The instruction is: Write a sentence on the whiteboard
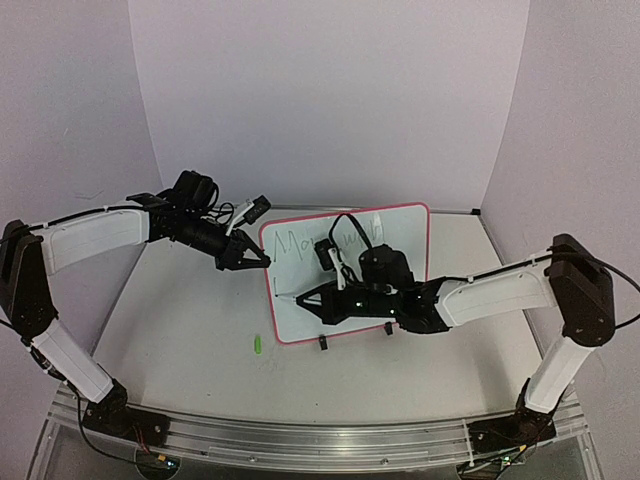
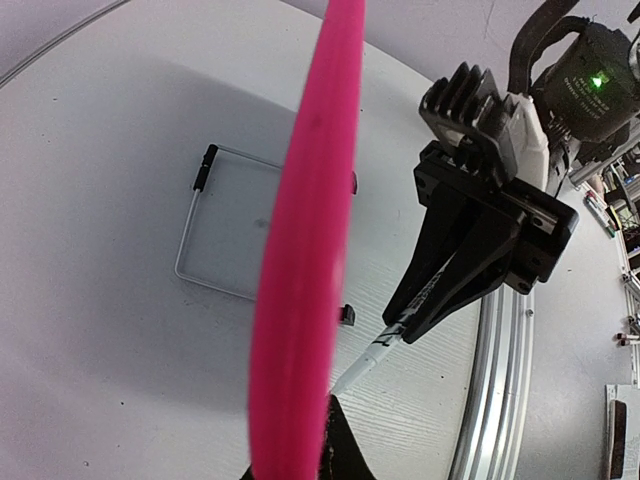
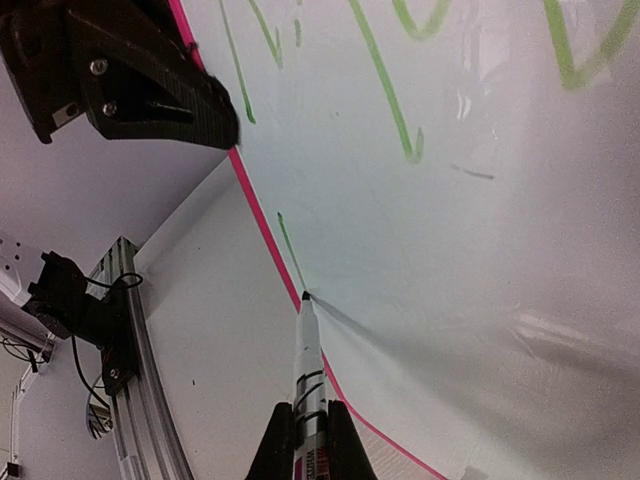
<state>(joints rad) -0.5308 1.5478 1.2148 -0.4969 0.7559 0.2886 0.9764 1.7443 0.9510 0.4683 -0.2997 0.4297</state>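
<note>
At the table's centre: green sentence (image 1: 303, 243), 1 line of handwriting along the top of the whiteboard (image 1: 410, 237), plus 1 short stroke lower down by its left edge. Whiteboard stands propped on a wire stand (image 2: 215, 225). Marker (image 3: 308, 385), tip touching the board at that stroke's end, clamped in the closed right gripper (image 1: 306, 297). Left gripper (image 1: 260, 260), jaws closed on the pink left frame. Green cap (image 1: 256, 344) lies on the table (image 1: 180, 330), near the board's lower left corner.

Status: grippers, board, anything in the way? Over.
Left gripper shut on whiteboard, left edge. Right gripper shut on marker, tip on board; sentence at start of second line. Small green cap on table, clear of both arms.
</note>
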